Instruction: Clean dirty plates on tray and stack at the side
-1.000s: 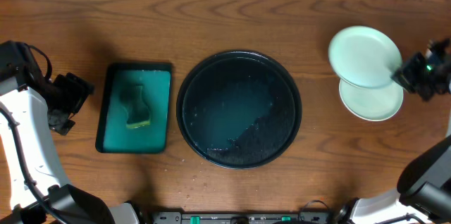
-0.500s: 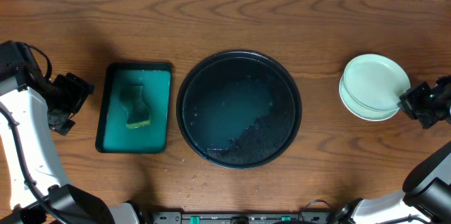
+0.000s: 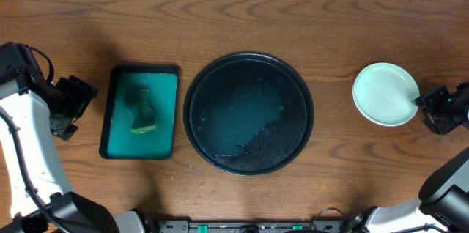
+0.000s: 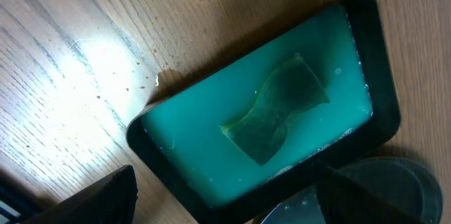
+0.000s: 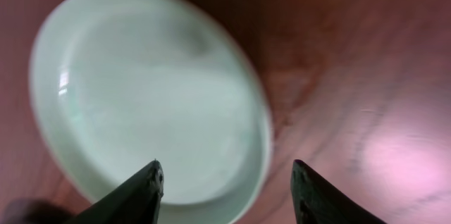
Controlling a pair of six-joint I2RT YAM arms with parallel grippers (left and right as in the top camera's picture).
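The plates (image 3: 386,94) lie stacked on the table at the far right, a mint green one on top; how many lie beneath it is hidden. In the right wrist view the top plate (image 5: 141,90) looks clean. My right gripper (image 3: 438,108) sits at the stack's right edge, open; its fingers (image 5: 144,190) straddle the plate's rim without touching it. The black tray (image 3: 187,113) in the middle holds no plates, only wet streaks. My left gripper (image 3: 69,105) hovers open at the far left, holding nothing.
A small rectangular teal tray (image 3: 163,101) with a green sponge (image 3: 141,112) lies between the left gripper and the black tray. The left wrist view shows that sponge (image 4: 275,115) in shallow liquid, with water drops on the wood beside it.
The right gripper carried the mint plate down and rightward onto the stack, then opened and let it go. The left arm has not moved.
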